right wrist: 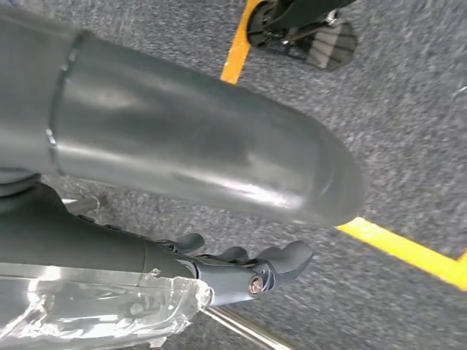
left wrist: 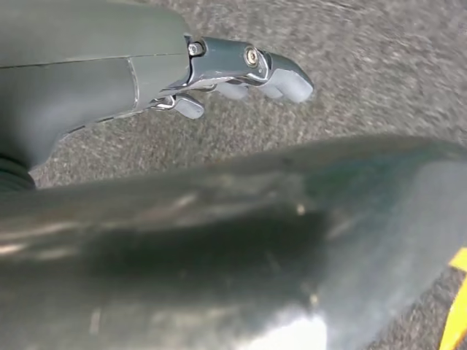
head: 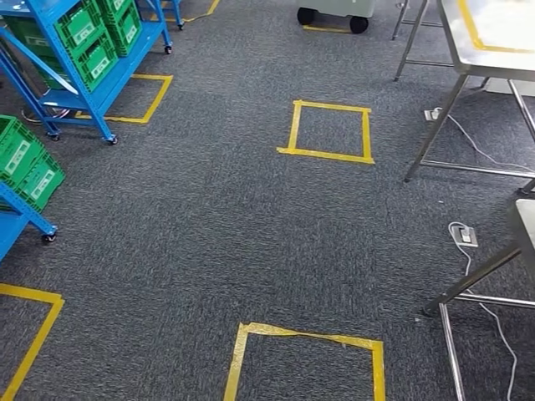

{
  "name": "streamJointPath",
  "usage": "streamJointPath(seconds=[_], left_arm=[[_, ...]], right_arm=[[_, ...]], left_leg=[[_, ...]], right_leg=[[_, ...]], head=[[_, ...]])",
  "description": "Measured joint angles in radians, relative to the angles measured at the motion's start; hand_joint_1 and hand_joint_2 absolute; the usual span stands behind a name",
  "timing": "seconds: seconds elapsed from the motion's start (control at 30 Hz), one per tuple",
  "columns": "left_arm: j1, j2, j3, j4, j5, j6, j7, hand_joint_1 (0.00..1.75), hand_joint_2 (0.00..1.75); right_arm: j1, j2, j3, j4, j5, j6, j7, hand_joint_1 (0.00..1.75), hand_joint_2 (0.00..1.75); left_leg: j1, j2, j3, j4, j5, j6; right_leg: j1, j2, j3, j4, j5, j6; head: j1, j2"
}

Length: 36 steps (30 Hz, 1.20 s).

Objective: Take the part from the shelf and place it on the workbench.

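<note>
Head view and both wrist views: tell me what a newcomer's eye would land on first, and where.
In the head view, yellow tape squares mark the grey carpet mid-floor and near the bottom edge. Blue shelves holding green crates stand at upper left, and metal workbenches at right. At the wrists, the left hand holds nothing, while the right hand, also empty, has crinkled clear plastic wrapped around it.
</note>
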Motion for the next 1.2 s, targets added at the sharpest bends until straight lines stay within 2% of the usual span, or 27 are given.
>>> streamJointPath(seconds=[0.03, 0.1, 0.13, 0.17, 0.2, 0.23, 0.3, 0.37, 0.4, 0.43, 0.47, 0.53, 0.6, 0.63, 0.67, 0.7, 0.73, 0.77, 0.83, 0.9, 0.93, 0.97, 1.03, 1.1, 1.13, 1.17, 1.2], left_arm=[[-0.001, -0.001, 0.001, 0.0, -0.006, 0.0, 0.0, 0.0, 0.0], [-0.004, -0.001, 0.002, 0.0, -0.024, 0.0, 0.0, 0.0, 0.0], [-0.005, -0.001, 0.002, 0.0, -0.032, 0.0, 0.0, 0.0, 0.0], [-0.005, -0.001, 0.002, 0.0, -0.037, 0.001, 0.0, 0.0, 0.0], [-0.005, -0.002, 0.002, 0.0, -0.041, 0.002, 0.0, 0.0, 0.0], [-0.005, -0.002, 0.002, 0.0, -0.042, 0.002, 0.0, 0.0, 0.0], [-0.006, -0.003, 0.001, 0.0, -0.049, 0.002, 0.0, 0.0, 0.0], [-0.008, -0.003, 0.001, 0.0, -0.063, 0.004, 0.0, 0.0, 0.0], [-0.008, -0.002, 0.0, 0.0, -0.075, 0.005, 0.0, 0.0, 0.0], [-0.007, -0.002, -0.001, 0.0, -0.087, 0.006, 0.0, 0.0, 0.0], [-0.006, -0.002, -0.002, 0.0, -0.1, 0.006, 0.0, 0.0, 0.0], [-0.008, -0.002, -0.011, 0.001, -0.126, 0.005, 0.001, 0.0, 0.0], [-0.017, -0.002, -0.023, 0.001, -0.148, 0.003, 0.002, 0.0, 0.0], [-0.021, -0.002, -0.029, 0.002, -0.155, 0.002, 0.002, 0.0, 0.0], [-0.023, -0.002, -0.034, 0.003, -0.161, 0.002, 0.003, 0.0, 0.0], [-0.023, -0.002, -0.039, 0.004, -0.165, 0.002, 0.004, 0.0, 0.0], [-0.023, -0.002, -0.043, 0.004, -0.169, 0.002, 0.004, 0.0, 0.0], [-0.023, -0.002, -0.047, 0.005, -0.172, 0.002, 0.004, 0.0, 0.0], [-0.027, -0.001, -0.053, 0.006, -0.178, 0.002, 0.004, 0.0, 0.0], [-0.032, -0.001, -0.059, 0.007, -0.182, 0.002, 0.004, 0.0, 0.0], [-0.033, -0.001, -0.061, 0.008, -0.183, 0.002, 0.004, 0.0, 0.0], [-0.031, -0.001, -0.063, 0.009, -0.183, 0.002, 0.004, 0.0, 0.0], [-0.03, -0.001, -0.066, 0.01, -0.184, 0.001, 0.004, 0.0, 0.0], [-0.034, -0.001, -0.07, 0.011, -0.185, -0.003, 0.004, 0.0, 0.0], [-0.036, -0.001, -0.071, 0.012, -0.186, -0.005, 0.003, 0.0, 0.0], [-0.037, -0.001, -0.072, 0.012, -0.186, -0.006, 0.003, 0.0, 0.0], [-0.037, -0.001, -0.072, 0.014, -0.186, -0.008, 0.003, 0.0, 0.0]], right_arm=[[-0.001, -0.001, -0.001, 0.001, -0.003, 0.0, 0.001, 0.0, 0.0], [0.001, -0.001, -0.005, 0.002, -0.01, -0.002, 0.007, 0.0, 0.0], [0.003, -0.001, -0.008, 0.003, -0.014, -0.002, 0.012, 0.0, 0.0], [0.004, -0.001, -0.011, 0.003, -0.016, -0.003, 0.015, 0.0, 0.0], [0.005, -0.001, -0.014, 0.003, -0.017, -0.004, 0.016, 0.0, 0.0], [0.004, -0.001, -0.017, 0.003, -0.018, -0.004, 0.017, 0.0, 0.0], [0.003, -0.002, -0.022, 0.003, -0.02, -0.005, 0.02, 0.0, 0.0], [0.001, -0.001, -0.029, 0.005, -0.026, -0.007, 0.031, 0.0, 0.0], [-0.001, -0.001, -0.034, 0.006, -0.03, -0.009, 0.039, 0.0, 0.0], [-0.003, -0.001, -0.039, 0.006, -0.035, -0.011, 0.047, 0.0, 0.0], [-0.006, 0.0, -0.046, 0.006, -0.04, -0.014, 0.056, 0.0, 0.0], [-0.01, 0.002, -0.062, 0.006, -0.051, -0.02, 0.071, 0.0, 0.0], [-0.011, 0.004, -0.078, 0.006, -0.059, -0.026, 0.085, 0.0, 0.0], [-0.011, 0.004, -0.086, 0.006, -0.061, -0.028, 0.091, 0.0, 0.0], [-0.013, 0.005, -0.093, 0.006, -0.062, -0.03, 0.096, 0.0, 0.0], [-0.015, 0.006, -0.098, 0.006, -0.063, -0.032, 0.099, 0.0, 0.0], [-0.018, 0.007, -0.103, 0.006, -0.064, -0.034, 0.102, 0.0, 0.0], [-0.021, 0.009, -0.107, 0.006, -0.064, -0.037, 0.105, 0.0, 0.0], [-0.026, 0.013, -0.115, 0.006, -0.065, -0.043, 0.108, 0.0, 0.0], [-0.029, 0.014, -0.123, 0.006, -0.065, -0.047, 0.11, 0.0, 0.0], [-0.031, 0.014, -0.125, 0.006, -0.065, -0.047, 0.11, 0.0, 0.0], [-0.035, 0.014, -0.127, 0.006, -0.065, -0.048, 0.11, 0.0, 0.0], [-0.039, 0.016, -0.128, 0.006, -0.064, -0.049, 0.109, 0.0, 0.0], [-0.037, 0.018, -0.131, 0.006, -0.064, -0.052, 0.108, 0.0, 0.0], [-0.034, 0.019, -0.133, 0.006, -0.063, -0.054, 0.107, 0.0, 0.0], [-0.032, 0.019, -0.136, 0.006, -0.062, -0.055, 0.107, 0.0, 0.0], [-0.032, 0.019, -0.138, 0.006, -0.06, -0.056, 0.106, 0.0, 0.0]], left_leg=[[0.003, -0.011, 0.001, -0.002, 0.003, 0.007], [0.004, -0.035, -0.001, -0.002, 0.005, 0.015], [0.004, -0.049, -0.001, -0.002, 0.006, 0.017], [0.004, -0.064, -0.001, -0.002, 0.006, 0.017], [0.004, -0.08, 0.0, -0.001, 0.006, 0.017], [0.005, -0.095, 0.002, -0.001, 0.006, 0.016], [0.005, -0.123, 0.003, 0.003, 0.005, 0.009], [0.004, -0.148, -0.003, 0.008, 0.005, -0.003], [0.005, -0.159, -0.008, 0.008, 0.008, -0.01], [0.008, -0.17, -0.012, 0.006, 0.012, -0.016], [0.009, -0.167, -0.015, 0.006, 0.012, -0.022], [0.007, -0.118, -0.038, 0.048, -0.017, -0.031], [0.006, -0.06, -0.096, 0.169, -0.084, -0.038], [0.006, -0.05, -0.128, 0.237, -0.113, -0.041], [0.007, -0.046, -0.149, 0.284, -0.125, -0.042], [0.008, -0.045, -0.152, 0.294, -0.119, -0.042], [0.008, -0.041, -0.134, 0.262, -0.093, -0.041], [0.007, -0.03, -0.099, 0.198, -0.058, -0.04], [0.003, 0.013, -0.028, 0.064, -0.01, -0.033], [-0.002, 0.029, -0.004, 0.011, -0.002, -0.022], [-0.003, 0.016, -0.006, 0.009, -0.001, -0.014], [-0.002, 0.005, -0.006, 0.007, 0.0, -0.008], [0.003, -0.015, -0.005, 0.003, 0.005, 0.004], [0.006, -0.036, -0.005, 0.003, 0.007, 0.013], [0.006, -0.049, -0.005, 0.003, 0.008, 0.016], [0.006, -0.063, -0.005, 0.003, 0.008, 0.016], [0.006, -0.077, -0.005, 0.003, 0.008, 0.016]], right_leg=[[-0.002, 0.029, -0.017, 0.041, -0.024, 0.005], [-0.004, 0.085, -0.084, 0.178, -0.089, 0.009], [-0.004, 0.096, -0.12, 0.245, -0.111, 0.01], [-0.004, 0.1, -0.143, 0.281, -0.113, 0.01], [-0.005, 0.102, -0.148, 0.277, -0.094, 0.009], [-0.007, 0.107, -0.133, 0.232, -0.058, 0.009], [-0.017, 0.151, -0.075, 0.088, 0.017, 0.012], [-0.023, 0.189, -0.038, 0.005, 0.042, 0.009], [-0.022, 0.191, -0.034, -0.002, 0.04, 0.004], [-0.02, 0.18, -0.033, -0.002, 0.042, -0.004], [-0.019, 0.168, -0.031, -0.003, 0.045, -0.011], [-0.02, 0.141, -0.031, -0.007, 0.05, -0.024], [-0.017, 0.11, -0.033, -0.008, 0.05, -0.03], [-0.016, 0.093, -0.034, -0.008, 0.05, -0.032], [-0.015, 0.076, -0.034, -0.008, 0.049, -0.033], [-0.015, 0.061, -0.034, -0.008, 0.048, -0.033], [-0.015, 0.048, -0.033, -0.008, 0.048, -0.032], [-0.015, 0.037, -0.031, -0.008, 0.047, -0.031], [-0.01, 0.016, -0.028, -0.007, 0.041, -0.023], [-0.004, -0.003, -0.025, -0.008, 0.037, -0.013], [-0.004, -0.013, -0.021, -0.01, 0.036, -0.008], [-0.005, -0.013, -0.019, -0.011, 0.033, -0.002], [-0.009, 0.029, -0.03, 0.025, 0.007, 0.008], [-0.01, 0.084, -0.08, 0.138, -0.052, 0.012], [-0.009, 0.095, -0.113, 0.205, -0.079, 0.012], [-0.009, 0.099, -0.14, 0.253, -0.091, 0.012], [-0.009, 0.1, -0.153, 0.268, -0.084, 0.011]], head=[[0.002, 0.0], [0.007, 0.0], [0.008, 0.0], [0.009, 0.0], [0.009, 0.0], [0.009, 0.0], [0.01, 0.0], [0.009, 0.0], [0.009, 0.0], [0.008, 0.0], [0.009, 0.0], [0.003, 0.0], [-0.003, 0.0], [-0.004, 0.0], [-0.004, 0.0], [-0.004, 0.0], [-0.004, 0.0], [-0.004, 0.0], [-0.004, 0.0], [-0.004, 0.0], [-0.004, 0.0], [-0.003, 0.0], [-0.001, 0.0], [0.002, 0.0], [0.003, 0.0], [0.003, 0.0], [0.003, 0.0]])
